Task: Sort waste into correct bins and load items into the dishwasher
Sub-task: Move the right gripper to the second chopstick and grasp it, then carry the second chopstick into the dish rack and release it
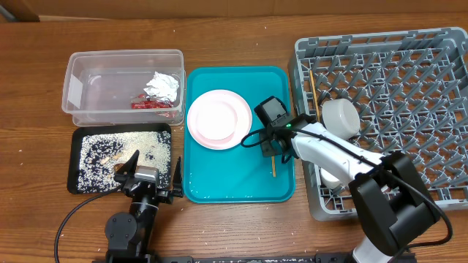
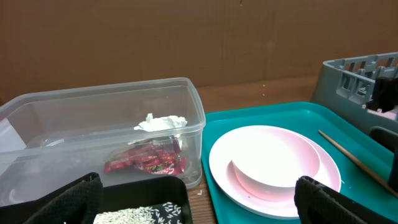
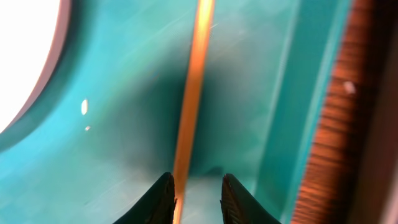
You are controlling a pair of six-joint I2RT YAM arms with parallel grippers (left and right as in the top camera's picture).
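Note:
My right gripper (image 1: 272,150) hangs low over the right side of the teal tray, open by a narrow gap. A wooden chopstick (image 3: 193,93) lies on the tray between its fingers, against the left one. The stacked white plate (image 1: 208,113) and pink plate (image 1: 235,136) rest on the tray's left. The grey dishwasher rack (image 1: 409,73) holds a pale bowl (image 1: 341,117), another chopstick (image 1: 312,86) and a white cup (image 1: 330,177) partly under my arm. A tissue (image 1: 162,86) and red wrapper (image 1: 150,104) lie in the clear tub (image 1: 80,102). My left gripper (image 1: 150,179) is wide open and holds nothing.
Grainy food scraps (image 1: 110,150) cover the black tray (image 1: 73,179), right in front of my left gripper. The teal tray (image 1: 219,186) sits between the black tray and the rack. Bare wooden table shows behind the tub and along the front edge.

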